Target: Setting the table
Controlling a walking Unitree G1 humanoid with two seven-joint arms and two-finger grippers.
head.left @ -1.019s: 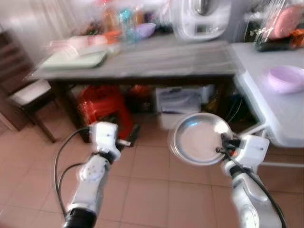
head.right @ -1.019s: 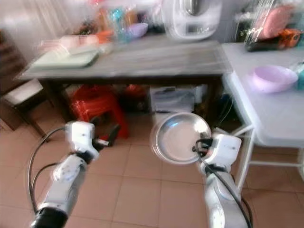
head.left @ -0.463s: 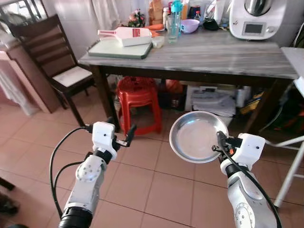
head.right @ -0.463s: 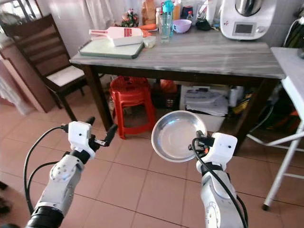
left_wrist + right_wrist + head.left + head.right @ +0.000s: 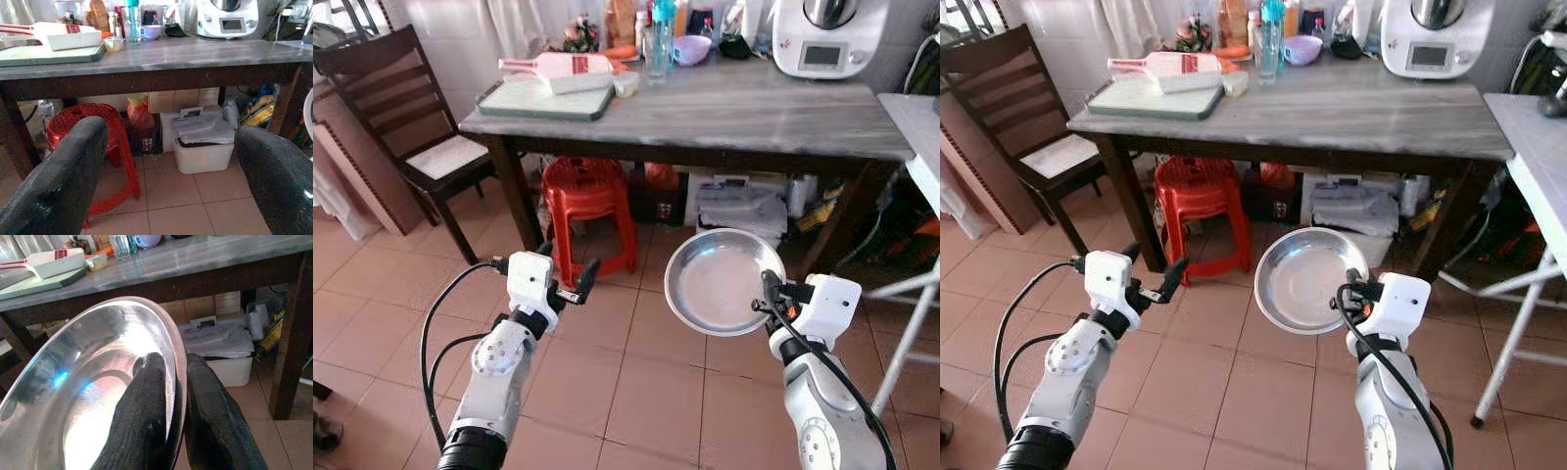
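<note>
Steel plate (image 5: 722, 282): your right gripper (image 5: 177, 396) pinches its rim, clearest in the right wrist view. Left gripper (image 5: 566, 279) hangs open, facing the red stool (image 5: 93, 142) under the far table (image 5: 724, 108).

head eyes downward, wrists toward table (image 5: 161, 54)

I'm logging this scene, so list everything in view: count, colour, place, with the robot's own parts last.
Steel plate: one, silver, pinched by its rim, tilted above the floor.
Table: one, grey marbled top, dark legs, ahead.
Cutting board: one, pale green, table's left end.
Food processor: one, white, table's right rear.
Bowl: one, lilac, table's rear.
Stool: one, red, under the table.
Storage box: one, white, under the table.
Chair: one, dark wood, left of the table.
Left gripper: black fingers, open, holding nothing.
Right gripper: black fingers, shut on the plate's rim.
</note>
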